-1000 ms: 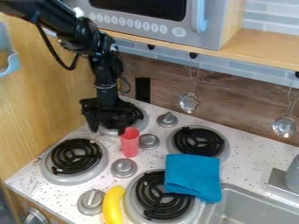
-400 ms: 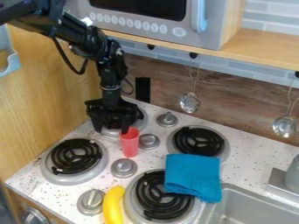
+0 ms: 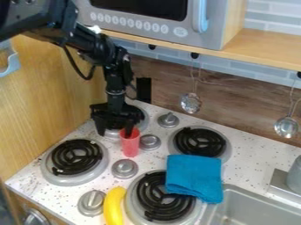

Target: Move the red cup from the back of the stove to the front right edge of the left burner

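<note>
Over the far-left burner (image 3: 146, 117), the pincer (image 3: 115, 133) points down, fingers spread wide. One fingertip is at the red cup's (image 3: 130, 145) mouth; can't tell if it's inside the rim or just in front, or if there's contact. The other finger is well left of the cup, over the burner. Nothing is clamped between them.

Writing: small marks on the row of round keys (image 3: 138, 24) along the microwave (image 3: 206, 38) front.

Cup stands upright on the white speckled countertop (image 3: 247, 151), mouth up, tapering to the base, long axis roughly vertical. It sits right by a grey knob (image 3: 150, 142), between the far-left burner and the near-left coil burner (image 3: 75, 157).

Around it: second knob (image 3: 124, 168) just in front of the cup, third (image 3: 168, 120) behind, fourth (image 3: 92, 203) nearer the camera, beside a yellow banana (image 3: 113, 206). Blue folded cloth (image 3: 192, 178) lies partly over the front-right coil burner (image 3: 157, 197), one corner at the grey sink (image 3: 238, 192). Rear-right coil burner (image 3: 200, 142) is behind the cloth. Two metal utensils, left one (image 3: 191, 103) and right one (image 3: 286, 126), hang along the wood-look backsplash (image 3: 235, 101).
</note>
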